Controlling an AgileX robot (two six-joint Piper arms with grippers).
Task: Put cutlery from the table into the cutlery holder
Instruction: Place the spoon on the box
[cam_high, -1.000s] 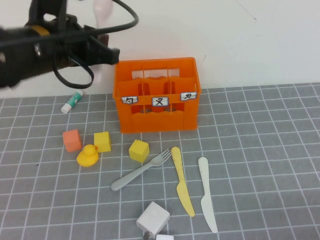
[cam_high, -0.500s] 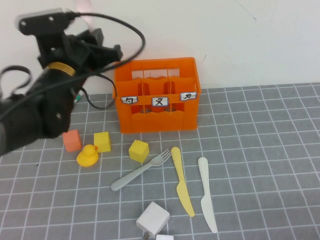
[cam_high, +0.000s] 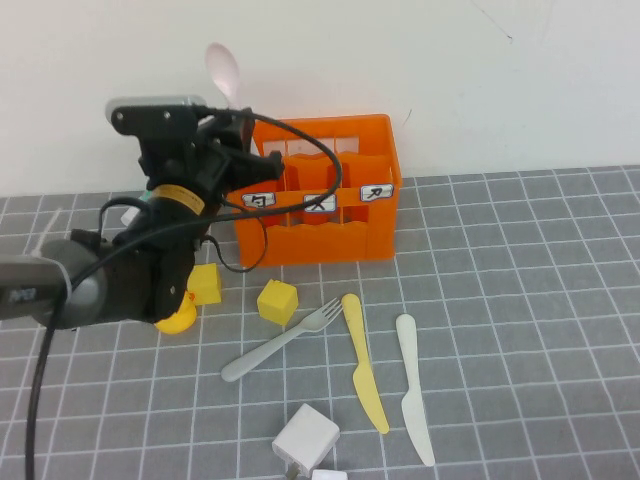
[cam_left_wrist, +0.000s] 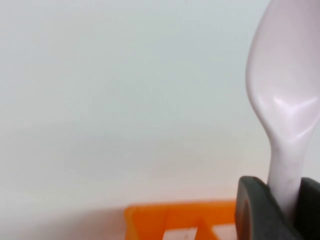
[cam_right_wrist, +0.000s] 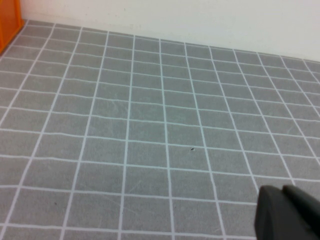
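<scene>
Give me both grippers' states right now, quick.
Left gripper: shut on the spoon, bowl up, by the cutlery holder's left end.
Right gripper: shut, empty, over bare table.

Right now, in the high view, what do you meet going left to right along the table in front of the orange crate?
Left gripper holding the pink-white spoon by the cutlery holder → yellow cube → grey-green fork → pale yellow knife → white knife. Right gripper is outside that view, shut.

Yellow cubes, duck, white block
</scene>
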